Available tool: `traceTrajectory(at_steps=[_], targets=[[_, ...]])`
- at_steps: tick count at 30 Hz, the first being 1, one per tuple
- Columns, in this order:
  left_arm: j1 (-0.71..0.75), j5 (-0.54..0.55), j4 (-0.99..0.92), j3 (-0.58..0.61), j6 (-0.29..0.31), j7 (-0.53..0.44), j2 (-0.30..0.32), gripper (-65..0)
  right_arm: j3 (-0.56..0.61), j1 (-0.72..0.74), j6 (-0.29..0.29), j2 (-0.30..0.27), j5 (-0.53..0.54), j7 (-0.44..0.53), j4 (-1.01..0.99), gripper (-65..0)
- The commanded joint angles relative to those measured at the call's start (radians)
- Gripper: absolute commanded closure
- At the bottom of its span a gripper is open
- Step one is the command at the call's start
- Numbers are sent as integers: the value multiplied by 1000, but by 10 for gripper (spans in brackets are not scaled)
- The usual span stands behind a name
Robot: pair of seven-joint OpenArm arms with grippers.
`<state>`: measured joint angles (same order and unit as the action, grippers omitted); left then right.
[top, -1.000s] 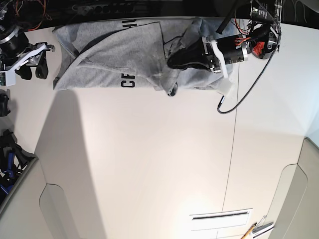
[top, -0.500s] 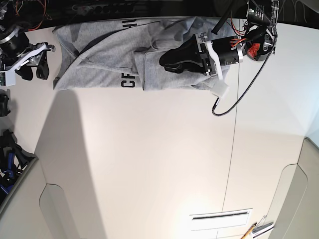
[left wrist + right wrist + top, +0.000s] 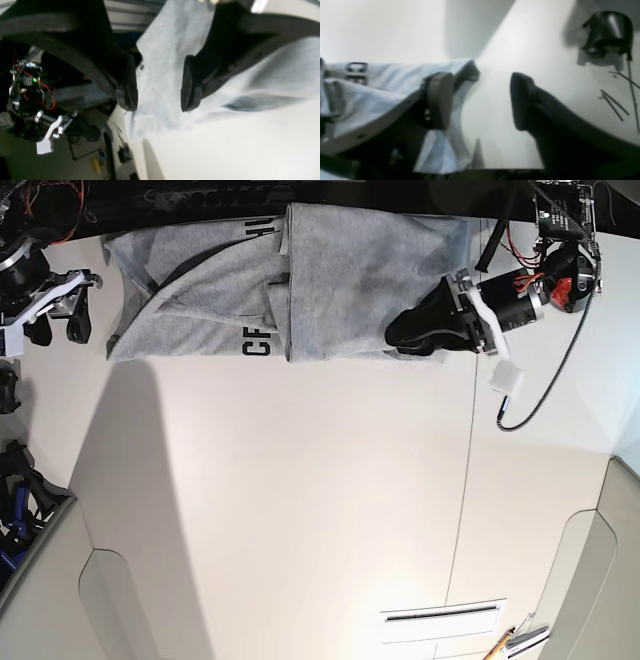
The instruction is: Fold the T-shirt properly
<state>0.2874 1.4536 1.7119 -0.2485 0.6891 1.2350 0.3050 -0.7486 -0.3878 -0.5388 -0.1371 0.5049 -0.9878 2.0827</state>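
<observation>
The grey T-shirt (image 3: 230, 290) lies along the far edge of the white table (image 3: 300, 510). Its right part is folded over the middle, and black lettering (image 3: 257, 342) shows beside the fold's edge. My left gripper (image 3: 408, 332) hovers over the shirt's right end. In the left wrist view that gripper (image 3: 158, 92) is open, with T-shirt cloth (image 3: 160, 62) lying loose behind the gap. My right gripper (image 3: 58, 328) sits off the shirt's left end. Seen from the right wrist, the gripper (image 3: 480, 100) is open over bare table, with the T-shirt's (image 3: 382, 82) edge beside one finger.
A black cable loops from the left arm to the white mount on its gripper. A seam (image 3: 465, 480) runs down the table's right part. Dark gear (image 3: 20, 490) crowds the left edge. A black cup-like part (image 3: 607, 32) stands near the right gripper.
My left gripper opened, let go of the cloth it had carried leftward, and drew back right. The folded part now lies flat. My right gripper opened wider.
</observation>
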Motion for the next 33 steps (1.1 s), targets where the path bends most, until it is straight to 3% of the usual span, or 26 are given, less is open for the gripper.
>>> traceTrajectory(at_steps=[1,6,10,13,19,31,33], targets=[[-5,30,17,-19,9,-11,14,-314,-5,-3,1,-24,9,21,-19,-383],[-8,30,17,-60,9,-11,29,-314,-4,-1,-14,-55,149,14,-223,-383],[-10,30,17,-59,9,-12,28,-314,-3,27,-53,-54,360,-96,-369,-383],[-13,30,17,-59,9,-11,28,-314,-2,50,-64,-54,451,-122,-454,-383],[-16,30,17,-59,9,-11,28,-314,31,82,-64,-55,476,-135,-562,-383],[-16,30,17,-62,9,-11,28,-314,187,83,-63,-53,460,-161,-570,-381],[-16,30,17,-82,9,-11,28,-314,186,82,-63,-54,464,-169,-568,-337]])
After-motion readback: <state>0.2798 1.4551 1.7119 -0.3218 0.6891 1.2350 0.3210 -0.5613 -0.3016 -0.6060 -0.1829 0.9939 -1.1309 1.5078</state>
